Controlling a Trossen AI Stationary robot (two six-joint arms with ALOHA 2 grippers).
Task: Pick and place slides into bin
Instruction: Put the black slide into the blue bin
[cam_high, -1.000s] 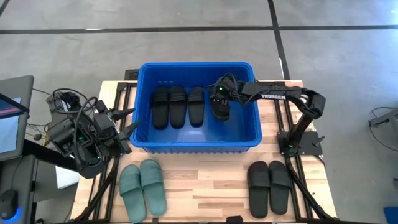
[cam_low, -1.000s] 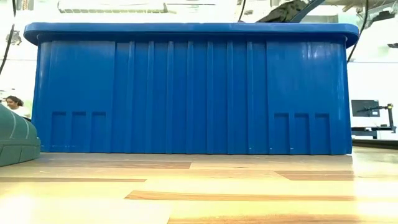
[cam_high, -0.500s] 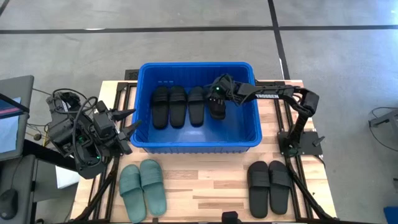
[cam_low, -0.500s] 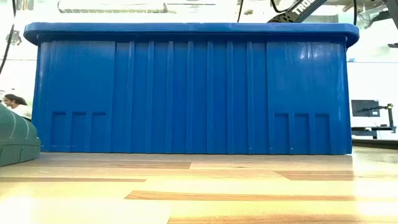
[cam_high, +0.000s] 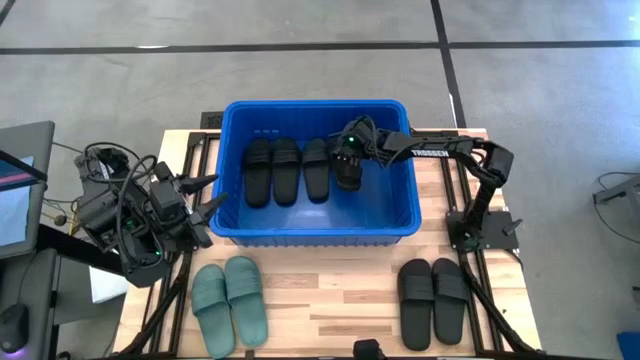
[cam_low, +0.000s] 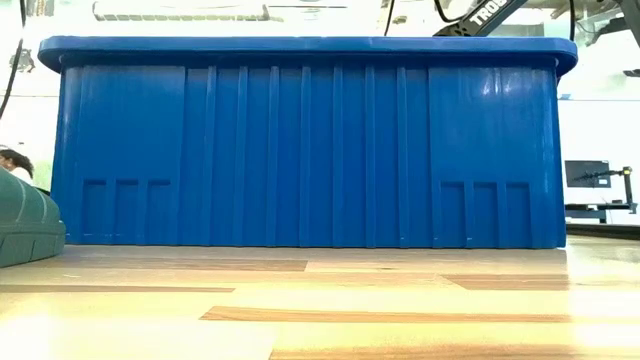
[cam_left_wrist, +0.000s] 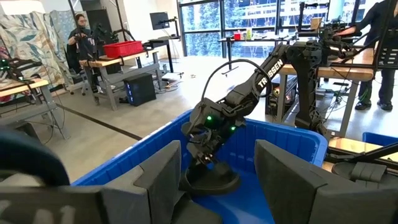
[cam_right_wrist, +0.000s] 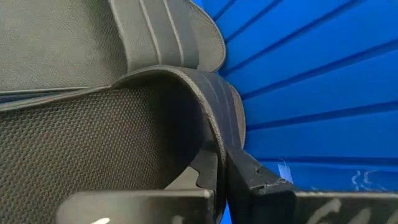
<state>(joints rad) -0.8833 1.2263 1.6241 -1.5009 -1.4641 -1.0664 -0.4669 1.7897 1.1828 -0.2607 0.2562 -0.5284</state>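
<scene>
High view — slide (cam_high: 348, 176) in right end effector (cam_high: 347, 158)

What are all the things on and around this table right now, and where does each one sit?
Bin: one, bright blue, middle of the table's far side.
Black slides in the bin: three, side by side on its floor.
Held black slide: one, beside those three.
Green slides: two, near left of the table.
Black slides on the table: two, near right.
Right gripper: shut on the held black slide's strap, inside the bin.
Left gripper: open, at the bin's left wall.
</scene>
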